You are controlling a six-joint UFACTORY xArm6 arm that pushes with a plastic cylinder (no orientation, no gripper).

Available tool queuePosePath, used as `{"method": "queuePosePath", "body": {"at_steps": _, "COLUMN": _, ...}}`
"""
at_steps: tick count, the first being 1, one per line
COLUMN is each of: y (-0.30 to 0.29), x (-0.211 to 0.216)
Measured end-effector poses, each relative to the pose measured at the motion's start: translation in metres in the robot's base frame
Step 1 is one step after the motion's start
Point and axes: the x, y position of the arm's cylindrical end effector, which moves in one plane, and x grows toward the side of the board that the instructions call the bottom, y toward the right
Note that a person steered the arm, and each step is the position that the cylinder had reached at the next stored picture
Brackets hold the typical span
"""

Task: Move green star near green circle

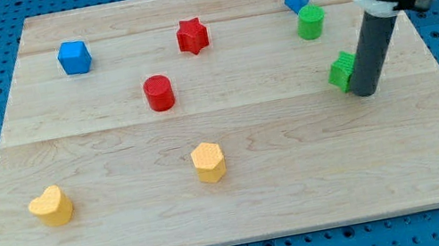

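My tip rests on the desk with the green star pressed against its left side, partly hidden behind the rod. The star is bright green and only its left points show. The green circle stands up-left of my tip, just beyond the star.

A wooden board carries eight coloured blocks and my tip.

Eight blocks (by colour): two green, two blue, two red, two yellow.
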Motion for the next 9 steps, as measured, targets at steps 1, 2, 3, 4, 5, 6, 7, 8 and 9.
{"method": "queuePosePath", "body": {"at_steps": 1, "y": 0.014, "x": -0.005}}
{"method": "queuePosePath", "body": {"at_steps": 2, "y": 0.007, "x": -0.016}}
{"method": "queuePosePath", "body": {"at_steps": 3, "y": -0.008, "x": -0.024}}
{"method": "queuePosePath", "body": {"at_steps": 4, "y": -0.019, "x": -0.032}}
{"method": "queuePosePath", "body": {"at_steps": 5, "y": -0.021, "x": -0.037}}
{"method": "queuePosePath", "body": {"at_steps": 6, "y": -0.023, "x": -0.043}}
{"method": "queuePosePath", "body": {"at_steps": 7, "y": -0.022, "x": -0.041}}
{"method": "queuePosePath", "body": {"at_steps": 8, "y": -0.018, "x": -0.012}}
{"method": "queuePosePath", "body": {"at_steps": 9, "y": -0.03, "x": 0.014}}
